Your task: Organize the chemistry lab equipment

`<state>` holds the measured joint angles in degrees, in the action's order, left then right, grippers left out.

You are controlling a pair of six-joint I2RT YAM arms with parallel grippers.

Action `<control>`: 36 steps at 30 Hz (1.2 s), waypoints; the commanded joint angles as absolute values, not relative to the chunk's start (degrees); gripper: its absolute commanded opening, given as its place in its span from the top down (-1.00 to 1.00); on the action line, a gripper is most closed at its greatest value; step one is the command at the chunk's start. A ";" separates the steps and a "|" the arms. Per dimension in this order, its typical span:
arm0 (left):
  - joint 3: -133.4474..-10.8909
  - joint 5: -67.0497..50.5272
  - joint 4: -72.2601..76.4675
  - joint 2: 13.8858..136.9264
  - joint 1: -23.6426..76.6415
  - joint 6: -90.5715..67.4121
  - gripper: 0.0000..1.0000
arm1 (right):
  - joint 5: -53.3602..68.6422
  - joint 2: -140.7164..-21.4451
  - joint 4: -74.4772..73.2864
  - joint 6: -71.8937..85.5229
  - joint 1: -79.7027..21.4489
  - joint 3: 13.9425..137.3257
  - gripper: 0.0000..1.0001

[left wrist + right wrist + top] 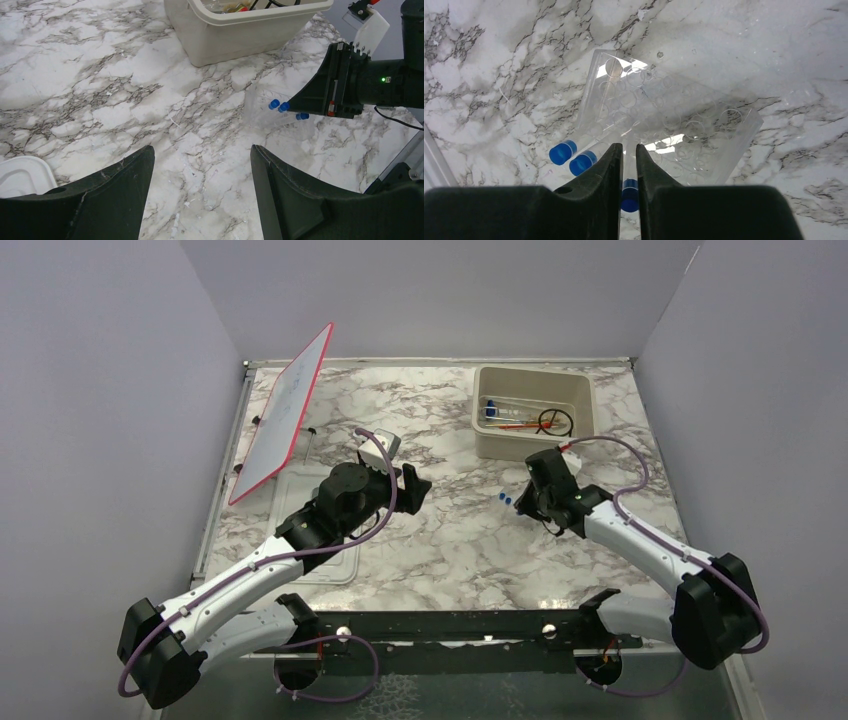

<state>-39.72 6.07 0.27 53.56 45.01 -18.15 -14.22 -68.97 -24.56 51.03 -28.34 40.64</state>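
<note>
A clear plastic rack lies on its side on the marble, with three thin clear blue-capped tubes in it. My right gripper is nearly shut on the rightmost tube, whose cap sits between the fingers. Two other caps show to the left. From above, the right gripper is at the table's middle right, with the blue caps beside it. My left gripper hovers open and empty, facing the rack. A black wire ring and an orange-red stick lie in the beige tub.
The beige tub stands at the back right, just behind the right gripper. A red-framed white board leans at the back left. The pale lid lies on the marble under the left arm.
</note>
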 commanded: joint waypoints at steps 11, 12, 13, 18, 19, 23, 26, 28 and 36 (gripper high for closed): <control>-40.74 6.07 0.22 53.26 45.17 -17.75 -0.47 | -24.62 -62.74 -33.07 46.87 -27.93 41.91 0.47; -40.70 6.07 0.26 53.29 45.17 -17.80 -0.47 | -24.46 -62.83 -33.54 46.93 -27.89 41.61 0.45; -40.63 6.06 0.26 53.34 45.18 -17.76 -0.46 | -24.24 -63.03 -33.94 46.93 -27.88 41.43 0.45; -40.48 6.24 0.35 53.44 45.15 -17.68 -0.47 | -23.35 -64.25 -33.28 45.76 -27.90 40.44 0.53; -40.51 6.24 0.35 53.52 45.17 -17.62 -0.47 | -22.66 -64.79 -32.81 45.15 -27.92 40.50 0.57; -40.46 6.32 0.26 53.46 45.17 -17.63 -0.47 | -19.63 -67.37 -31.24 42.81 -27.89 41.42 0.64; -40.38 6.50 0.14 53.26 45.18 -17.62 -0.47 | -17.78 -68.17 -29.64 41.42 -27.87 41.63 0.66; -40.24 6.59 0.10 53.07 45.15 -17.55 -0.47 | -16.78 -67.87 -28.82 40.91 -27.92 41.71 0.66; -40.21 6.64 0.09 53.05 45.11 -17.55 -0.47 | -13.68 -67.79 -29.61 41.01 -27.91 43.47 0.68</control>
<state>-39.72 6.07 0.25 53.56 45.01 -18.00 -16.60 -67.99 -30.22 41.82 -28.10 41.10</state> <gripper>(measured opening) 0.734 0.164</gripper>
